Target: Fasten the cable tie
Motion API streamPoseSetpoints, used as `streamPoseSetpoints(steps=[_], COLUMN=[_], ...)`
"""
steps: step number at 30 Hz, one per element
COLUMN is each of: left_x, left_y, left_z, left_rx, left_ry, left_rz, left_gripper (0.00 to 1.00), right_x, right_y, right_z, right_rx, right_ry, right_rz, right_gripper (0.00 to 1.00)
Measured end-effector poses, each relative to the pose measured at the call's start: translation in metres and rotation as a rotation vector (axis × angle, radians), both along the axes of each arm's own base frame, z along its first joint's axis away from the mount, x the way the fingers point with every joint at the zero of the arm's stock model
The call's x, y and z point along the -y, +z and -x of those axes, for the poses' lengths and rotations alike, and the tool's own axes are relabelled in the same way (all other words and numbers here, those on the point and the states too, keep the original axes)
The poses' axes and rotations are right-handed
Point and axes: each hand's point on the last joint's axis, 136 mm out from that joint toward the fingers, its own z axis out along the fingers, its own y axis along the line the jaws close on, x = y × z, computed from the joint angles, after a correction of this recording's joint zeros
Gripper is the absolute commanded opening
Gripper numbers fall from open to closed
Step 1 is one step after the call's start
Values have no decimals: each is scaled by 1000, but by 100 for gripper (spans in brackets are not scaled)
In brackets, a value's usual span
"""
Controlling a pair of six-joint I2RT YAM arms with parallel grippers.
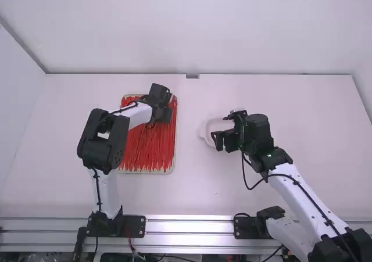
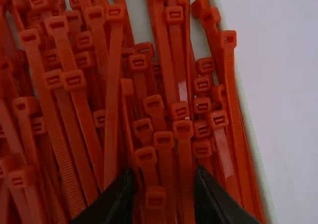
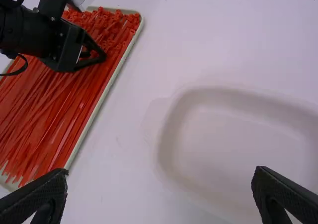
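The left jaws stand apart, their tips lowered into a heap of red cable ties (image 2: 74,110). Several square heads lie side by side between them. The ties fill a shallow, pale-rimmed tray (image 3: 106,92) on the white tabletop (image 1: 290,99). None that can be seen is looped or fastened.

The step in hand appears to be picking out one tie. Done well, the jaws would probably centre on a single strap just behind its head, close only on that strap, and lift straight up so the neighbours slide off rather than come along.

The right jaws are spread wide with nothing between them, above an empty white dish (image 3: 171,129) that sits beside the tray.

The left wrist view shows each tie head and which ones lie between the tips. The right wrist view shows those jaws from the side, down at the surface of the heap, and the dish's shallow hollow. The high view gives the whole layout, with the tray to the left and the dish to the right.
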Motion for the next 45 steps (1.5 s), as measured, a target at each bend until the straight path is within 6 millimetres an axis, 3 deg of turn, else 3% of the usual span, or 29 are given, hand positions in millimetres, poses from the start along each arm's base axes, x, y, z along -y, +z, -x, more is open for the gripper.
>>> streamPoseSetpoints(steps=[26, 34, 45], left_x=[0, 0, -1], left_y=[4, 4, 4], left_z=[-1, -1, -1], left_rx=[7, 6, 5], left_ry=[9, 9, 10], left_rz=[8, 7, 7], left_gripper=[32, 24, 32], right_x=[1, 1, 1], right_y=[0, 0, 0], right_z=[0, 0, 0], right_rx=[0, 0, 0], right_ry=[-2, -3, -2], right_rz=[0, 0, 0], right_gripper=[99, 99, 99])
